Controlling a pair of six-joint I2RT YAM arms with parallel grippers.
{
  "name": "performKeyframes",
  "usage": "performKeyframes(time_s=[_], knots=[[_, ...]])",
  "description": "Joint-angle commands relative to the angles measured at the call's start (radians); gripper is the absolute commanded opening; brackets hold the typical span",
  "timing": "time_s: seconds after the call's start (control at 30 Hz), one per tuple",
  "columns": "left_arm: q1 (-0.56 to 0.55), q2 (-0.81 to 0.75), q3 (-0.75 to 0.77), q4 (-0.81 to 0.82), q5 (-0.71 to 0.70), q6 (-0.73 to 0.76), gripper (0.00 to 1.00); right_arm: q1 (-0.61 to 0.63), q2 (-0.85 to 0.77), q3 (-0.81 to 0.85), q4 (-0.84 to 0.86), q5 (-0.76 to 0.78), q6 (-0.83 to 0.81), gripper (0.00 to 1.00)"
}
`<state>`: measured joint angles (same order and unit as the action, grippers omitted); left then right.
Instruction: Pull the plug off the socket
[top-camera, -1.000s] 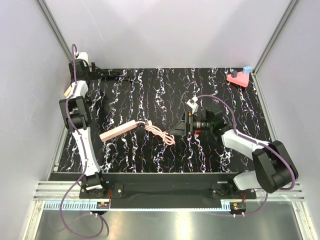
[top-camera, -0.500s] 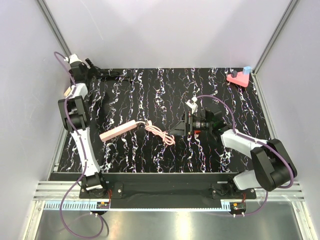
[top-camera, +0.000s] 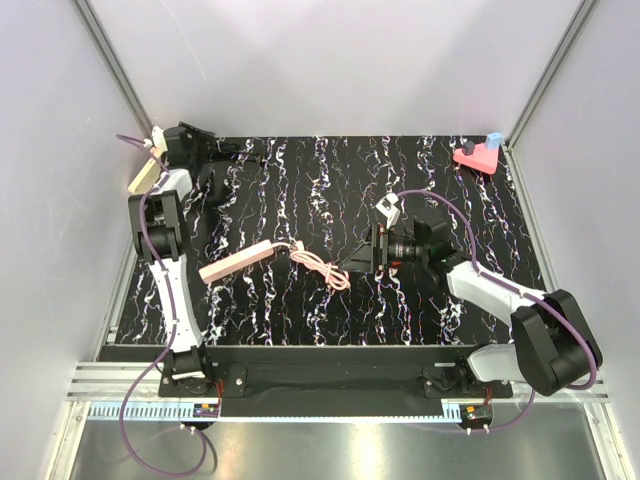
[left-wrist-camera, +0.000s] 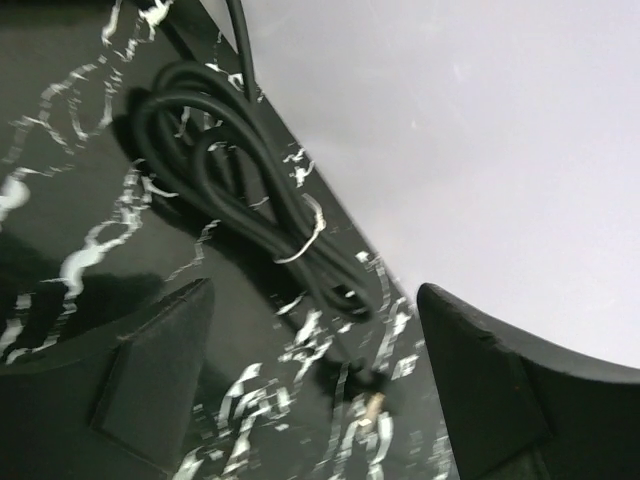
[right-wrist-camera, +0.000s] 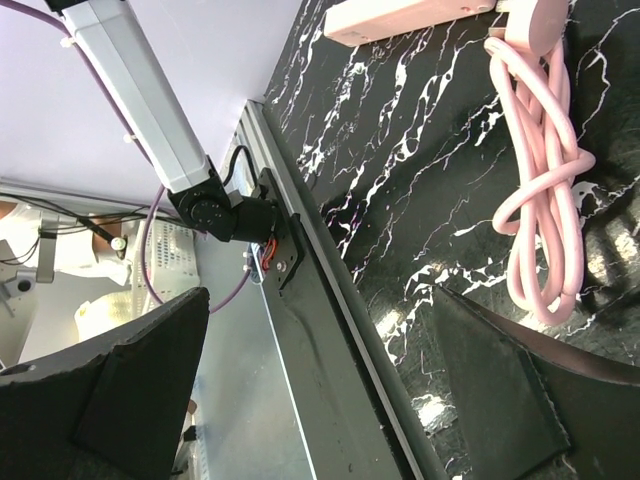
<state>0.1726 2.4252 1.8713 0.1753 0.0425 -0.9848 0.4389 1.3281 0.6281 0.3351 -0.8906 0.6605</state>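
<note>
The cream-beige socket bar (top-camera: 237, 262) lies left of centre on the black marbled table. A pink cable runs out of its right end and lies coiled to the right, its plug by the coil. The right wrist view shows the socket (right-wrist-camera: 400, 18), the plug (right-wrist-camera: 537, 22) and the cable (right-wrist-camera: 545, 200) at the top right. My right gripper (top-camera: 353, 260) (right-wrist-camera: 320, 400) is open and empty, just right of the cable coil. My left gripper (top-camera: 222, 149) (left-wrist-camera: 315, 390) is open and empty at the back left corner, over a black cable.
A coiled black cable (top-camera: 250, 150) (left-wrist-camera: 250, 190) lies along the back left edge. A pink triangular block (top-camera: 476, 155) with a blue piece stands at the back right corner. A beige piece (top-camera: 143, 178) lies on the table at its back left corner. Walls enclose three sides.
My left wrist has swung to the right, from the back left wall to over the black cable. The right arm, socket and plug have barely moved.
</note>
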Motion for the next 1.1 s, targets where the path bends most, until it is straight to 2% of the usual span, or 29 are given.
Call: performKeyframes(time_s=[0.0, 0.23, 0.37, 0.5, 0.63, 0.67, 0.73, 0.77, 0.87, 1.07], knots=[[0.004, 0.069, 0.077, -0.019, -0.064, -0.17, 0.81, 0.008, -0.027, 0.028, -0.019, 0.025, -0.033, 1.0], [-0.025, 0.182, 0.254, -0.126, -0.104, -0.219, 0.78, 0.008, -0.015, 0.032, -0.027, 0.036, -0.048, 1.0], [-0.028, 0.251, 0.311, -0.129, -0.112, -0.249, 0.76, 0.009, -0.004, 0.028, -0.011, 0.033, -0.041, 1.0], [-0.033, 0.308, 0.377, -0.114, -0.095, -0.242, 0.66, 0.008, -0.006, 0.025, -0.011, 0.039, -0.042, 1.0], [-0.041, 0.334, 0.405, -0.066, -0.086, -0.232, 0.48, 0.008, -0.01, 0.031, -0.031, 0.05, -0.052, 1.0], [-0.042, 0.333, 0.402, -0.062, -0.078, -0.227, 0.4, 0.009, -0.015, 0.033, -0.033, 0.053, -0.053, 1.0], [-0.042, 0.325, 0.39, -0.05, -0.067, -0.216, 0.32, 0.008, -0.02, 0.035, -0.044, 0.062, -0.061, 1.0], [-0.045, 0.31, 0.381, -0.045, -0.058, -0.212, 0.24, 0.008, -0.023, 0.038, -0.048, 0.065, -0.062, 1.0], [-0.054, 0.252, 0.301, -0.004, -0.015, -0.192, 0.09, 0.008, -0.029, 0.039, -0.059, 0.071, -0.07, 1.0], [-0.119, 0.06, 0.03, 0.135, 0.063, -0.132, 0.04, 0.008, -0.05, 0.03, -0.054, 0.073, -0.067, 1.0]])
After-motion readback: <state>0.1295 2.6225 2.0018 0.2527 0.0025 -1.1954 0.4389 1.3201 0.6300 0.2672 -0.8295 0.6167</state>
